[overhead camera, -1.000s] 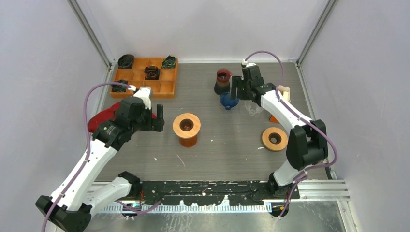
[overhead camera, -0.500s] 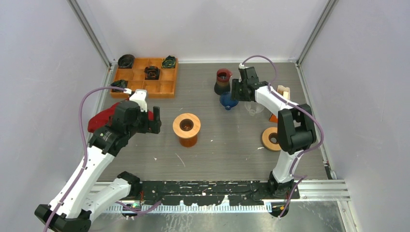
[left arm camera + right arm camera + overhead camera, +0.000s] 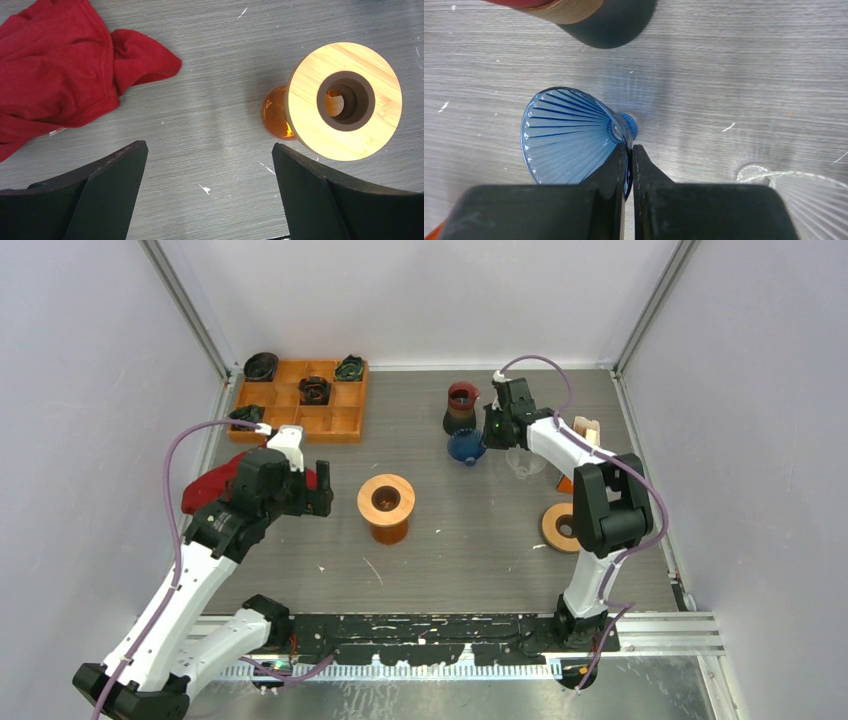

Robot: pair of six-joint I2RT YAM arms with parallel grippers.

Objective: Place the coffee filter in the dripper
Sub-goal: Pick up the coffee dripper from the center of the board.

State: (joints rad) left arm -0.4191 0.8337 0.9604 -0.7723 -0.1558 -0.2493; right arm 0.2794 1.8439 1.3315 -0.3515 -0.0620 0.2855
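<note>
top: right gripper [image 3: 486, 437] was clamped on the blue dripper [image 3: 465, 447], upper middle, by a dark cup [image 3: 461, 407] | left wrist: left gripper [image 3: 207, 165] jaws wide apart, nothing held, wood-topped carafe [image 3: 345, 100] right, red cloth [image 3: 55, 75] upper left | right wrist: fingers [image 3: 616, 172] pinched the dripper rim, lower centre

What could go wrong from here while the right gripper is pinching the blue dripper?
1. The right gripper is shut on only a thin edge of the blue dripper, which looks like smooth glass and sits tilted. It could slip or swing when lifted.
2. The dark cup and a clear glass piece stand close by, so a swinging dripper might knock either.
</note>
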